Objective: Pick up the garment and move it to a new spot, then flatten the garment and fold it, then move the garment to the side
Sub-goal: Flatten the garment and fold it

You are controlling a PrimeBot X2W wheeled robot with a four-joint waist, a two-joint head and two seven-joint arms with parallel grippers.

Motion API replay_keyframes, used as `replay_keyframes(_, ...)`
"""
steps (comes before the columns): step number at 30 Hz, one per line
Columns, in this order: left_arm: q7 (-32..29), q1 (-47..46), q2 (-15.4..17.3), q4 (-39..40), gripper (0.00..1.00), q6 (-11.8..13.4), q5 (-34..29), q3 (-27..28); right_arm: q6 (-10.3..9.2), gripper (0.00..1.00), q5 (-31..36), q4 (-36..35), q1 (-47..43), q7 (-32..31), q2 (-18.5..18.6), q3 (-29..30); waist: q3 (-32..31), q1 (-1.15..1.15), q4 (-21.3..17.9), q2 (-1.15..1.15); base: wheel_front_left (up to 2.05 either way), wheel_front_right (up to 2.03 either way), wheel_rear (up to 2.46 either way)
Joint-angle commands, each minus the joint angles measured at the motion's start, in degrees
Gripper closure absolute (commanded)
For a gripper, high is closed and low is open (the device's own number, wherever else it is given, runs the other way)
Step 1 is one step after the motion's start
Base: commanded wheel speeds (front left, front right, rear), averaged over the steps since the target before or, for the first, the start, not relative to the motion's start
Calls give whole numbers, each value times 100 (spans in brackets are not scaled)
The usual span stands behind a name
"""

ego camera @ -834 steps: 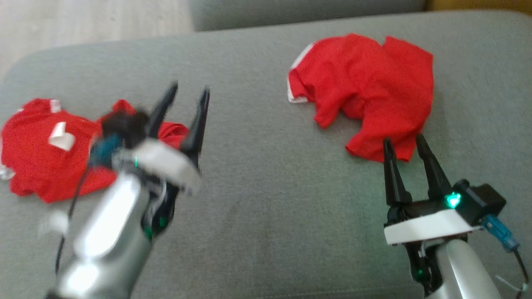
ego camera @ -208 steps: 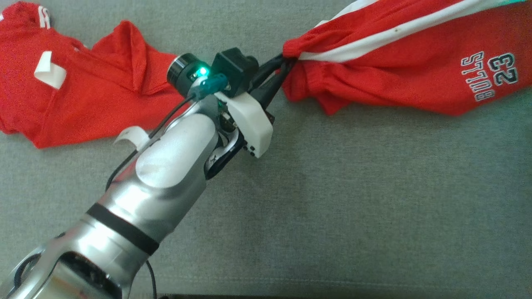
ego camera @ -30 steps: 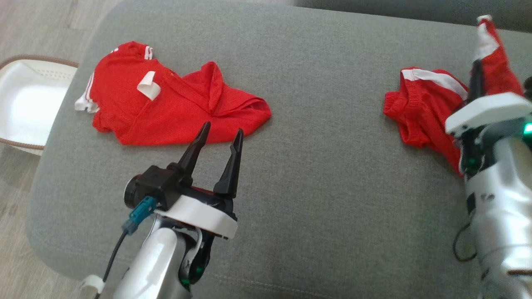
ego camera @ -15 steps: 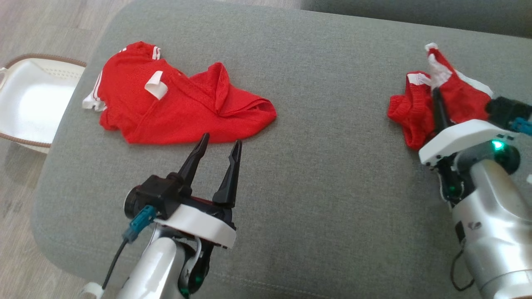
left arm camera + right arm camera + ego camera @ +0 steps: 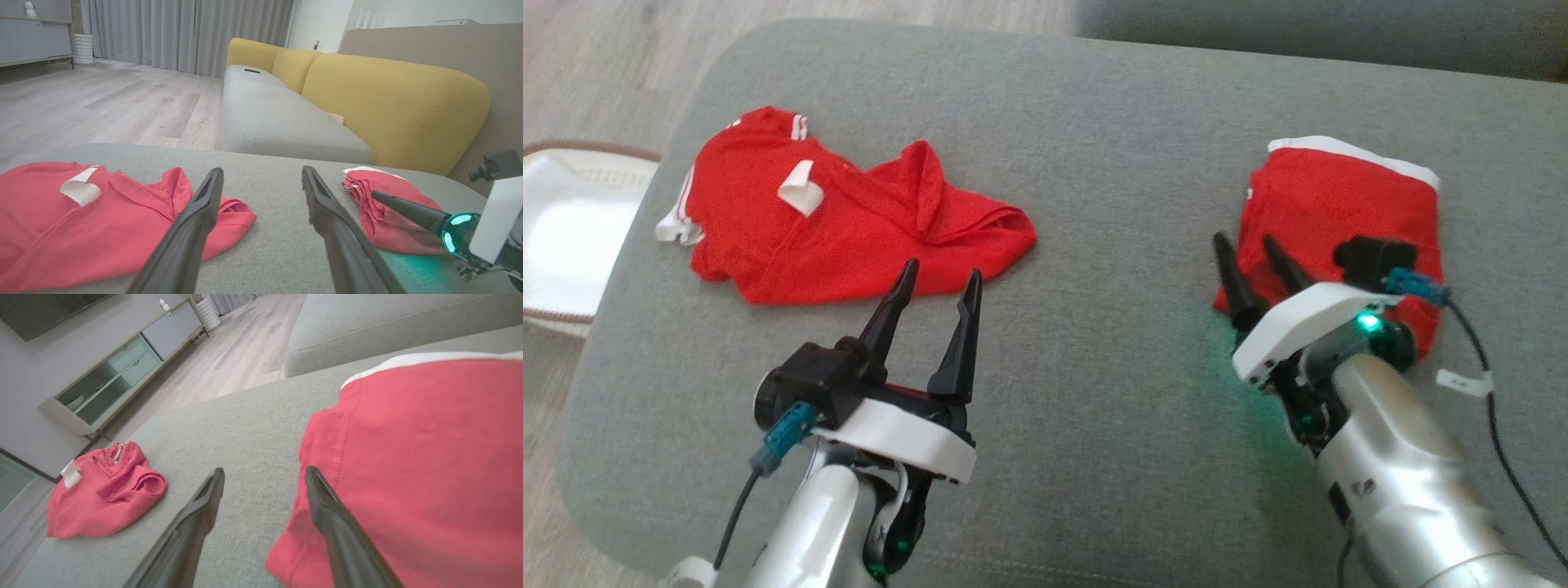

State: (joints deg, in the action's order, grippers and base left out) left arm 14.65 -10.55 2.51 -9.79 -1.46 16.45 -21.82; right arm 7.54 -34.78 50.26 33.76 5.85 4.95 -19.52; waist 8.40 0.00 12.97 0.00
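The garment (image 5: 1339,204), red with a white band along its far edge, lies folded on the right part of the grey cushion (image 5: 1094,163). My right gripper (image 5: 1242,239) is open at the garment's near left corner and holds nothing. In the right wrist view one finger of this gripper (image 5: 265,471) is over the red cloth (image 5: 429,457) and the other over bare cushion. My left gripper (image 5: 943,269) is open and empty near the cushion's front. The left wrist view shows the same gripper (image 5: 262,171) and the folded garment (image 5: 388,212) to its right.
A second red shirt (image 5: 841,220) with a white tag lies crumpled on the cushion's left part, just beyond my left gripper. A white basket (image 5: 564,237) stands on the floor past the left edge. A grey and yellow sofa (image 5: 367,90) stands behind.
My right gripper has stayed open. The garment has dropped from a raised bunch to a flat folded pile. The right arm has lowered and drawn back. The left arm has moved a little.
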Motion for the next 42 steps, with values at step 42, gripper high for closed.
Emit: replay_keyframes(42,35,209,37,641,0,-90,-257,795,-5,0,2756,-3516,-2330,914,-168,2004,-281,0,-1418,0,0,0,0)
